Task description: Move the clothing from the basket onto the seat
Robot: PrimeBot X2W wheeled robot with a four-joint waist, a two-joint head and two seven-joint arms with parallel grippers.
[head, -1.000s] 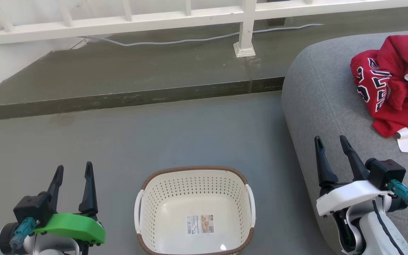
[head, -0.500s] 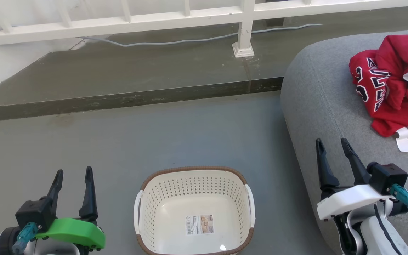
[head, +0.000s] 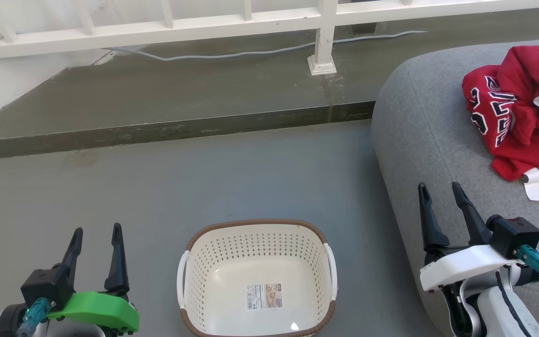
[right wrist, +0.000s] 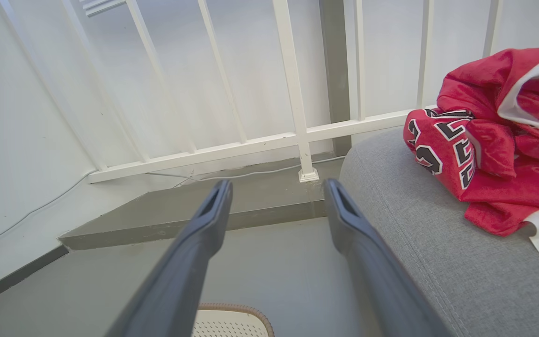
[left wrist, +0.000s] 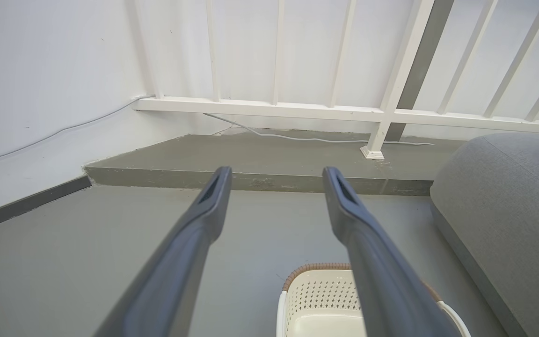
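Red fabric clothing (head: 515, 112) lies on the grey woven seat (head: 428, 140) beyond the right pincer (head: 438, 186); the cream perforated basket (head: 255, 243), between it and the left pincer (head: 98, 228), holds no garment; both gape empty, task seems done

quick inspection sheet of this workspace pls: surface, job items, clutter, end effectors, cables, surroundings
surface: grey floor, with a raised ledge at the back
job's things: basket on the floor, holding just its label sticker; red clothing heaped on the grey seat
clutter: nothing seen
end effectors: left end effector open, holding nothing, left of the basket; right end effector open, holding nothing, over the seat's near edge
cables: pale cable lying along the ledge
surroundings: white railing, white wall
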